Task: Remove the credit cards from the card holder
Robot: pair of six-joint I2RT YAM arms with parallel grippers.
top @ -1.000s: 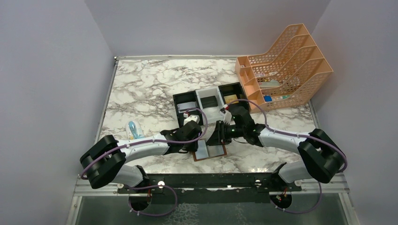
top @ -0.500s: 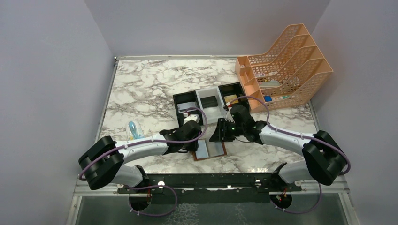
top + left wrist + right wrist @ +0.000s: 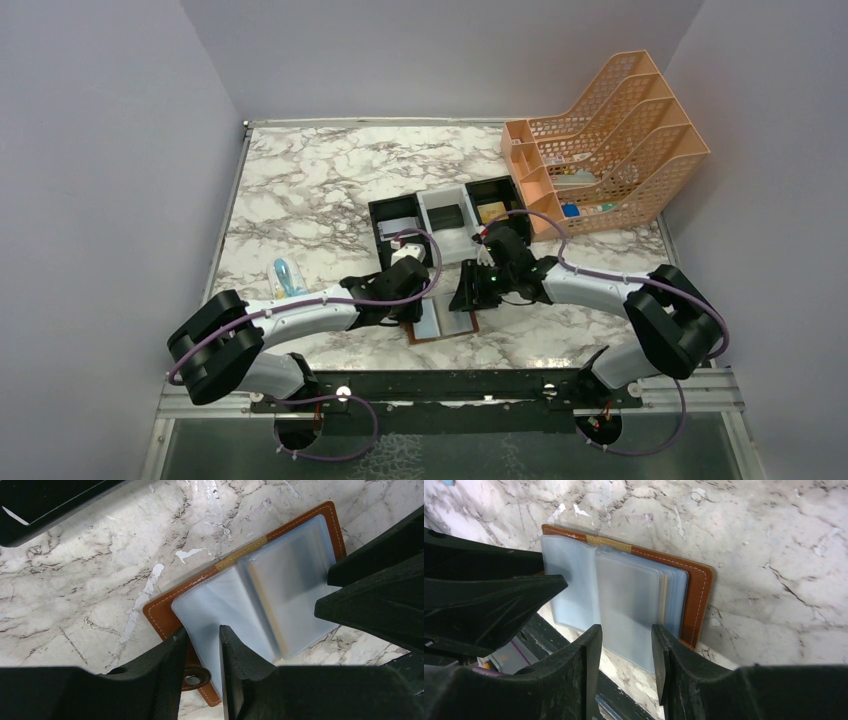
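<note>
On the marble table [image 3: 300,190] we have the orange rack [image 3: 610,130] at the far right and the tray [image 3: 418,212] at centre. In front of the tray, close to the near edge, the holder [image 3: 450,325] lies open and flat, blue sleeves [image 3: 629,595] up.

Both grippers crowd it. The left gripper [image 3: 201,639] hangs over the holder's left side, fingers narrowly apart with a sleeve edge showing in the gap — we cannot tell whether it presses down. The right gripper [image 3: 624,630] hovers over the right-hand sleeves, fingers apart and holding nothing. One thin tan strip between those sleeves is probably a card [image 3: 664,597]; no dark one shows there.

We judge the risks thus. The sleeves look slick and floppy, so the right fingers may close on plastic rather than the card and drag the whole holder up. If the left gripper is not truly pinning it, the holder could slide — and the table edge is near. The fingers of the two arms are also very close together and could knock.
</note>
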